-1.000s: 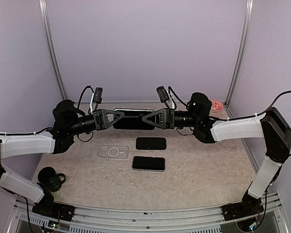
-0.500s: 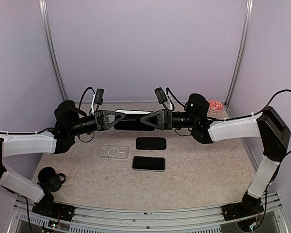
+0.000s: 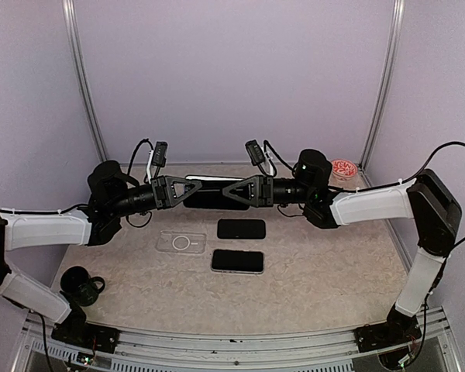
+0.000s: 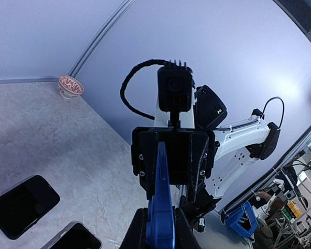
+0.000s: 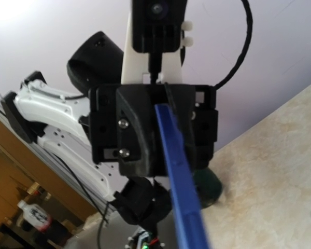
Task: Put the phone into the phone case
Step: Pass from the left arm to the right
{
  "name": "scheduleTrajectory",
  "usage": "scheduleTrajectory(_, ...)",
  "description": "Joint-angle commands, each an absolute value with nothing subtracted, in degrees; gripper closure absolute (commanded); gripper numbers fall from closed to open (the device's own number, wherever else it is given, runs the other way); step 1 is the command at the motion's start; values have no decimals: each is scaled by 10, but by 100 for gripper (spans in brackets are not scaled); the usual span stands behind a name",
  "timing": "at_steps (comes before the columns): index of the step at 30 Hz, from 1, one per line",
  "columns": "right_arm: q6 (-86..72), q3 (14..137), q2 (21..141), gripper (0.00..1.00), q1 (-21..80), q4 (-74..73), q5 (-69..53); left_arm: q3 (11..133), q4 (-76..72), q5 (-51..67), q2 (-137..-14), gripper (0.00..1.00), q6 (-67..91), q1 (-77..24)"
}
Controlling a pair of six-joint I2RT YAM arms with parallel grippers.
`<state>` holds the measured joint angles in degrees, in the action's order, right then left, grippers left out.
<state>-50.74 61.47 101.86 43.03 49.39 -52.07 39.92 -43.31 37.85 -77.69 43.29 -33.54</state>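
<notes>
Mug (image 3: pixel 80 284): near edge, 8 o'clock; inside hidden.
Dark phone (image 3: pixel 237 261): flat at centre; second dark phone (image 3: pixel 241 229) just beyond.
Phone case (image 3: pixel 182 242): flat at 9 o'clock, empty.
Blue phone (image 4: pixel 161 207): aloft at 12 o'clock, probably mid-handover.
Left gripper (image 3: pixel 194 188): clamped on one end.
Right gripper (image 3: pixel 229 191): around the other end; grip unclear.
Bowl (image 3: pixel 343 167): 1 o'clock; contents unclear.

The left claw (image 3: pixel 195 187) and right claw (image 3: pixel 227 189) face each other, a dark phone (image 3: pixel 212 200) between them.
</notes>
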Motion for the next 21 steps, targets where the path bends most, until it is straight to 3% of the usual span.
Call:
scheduleTrajectory(1, -505, 635, 1025, 75, 440, 512, -544, 408, -447, 363, -779, 100, 428, -334)
scheduleTrajectory(5, -518, 634, 1030, 100, 440, 525, -554, 407, -448, 363, -779, 100, 430, -333)
scheduleTrajectory(9, -536, 633, 1035, 100, 440, 550, -569, 405, -447, 363, -777, 98, 431, -331)
scheduleTrajectory(13, -532, 636, 1030, 100, 438, 518, -567, 398, -440, 358, -767, 78, 431, -323)
scheduleTrajectory(18, -533, 631, 1026, 100, 430, 492, -564, 387, -403, 340, -745, 27, 425, -302)
scheduleTrajectory(21, -519, 621, 1015, 100, 426, 473, -546, 376, -379, 326, -726, 14, 419, -287)
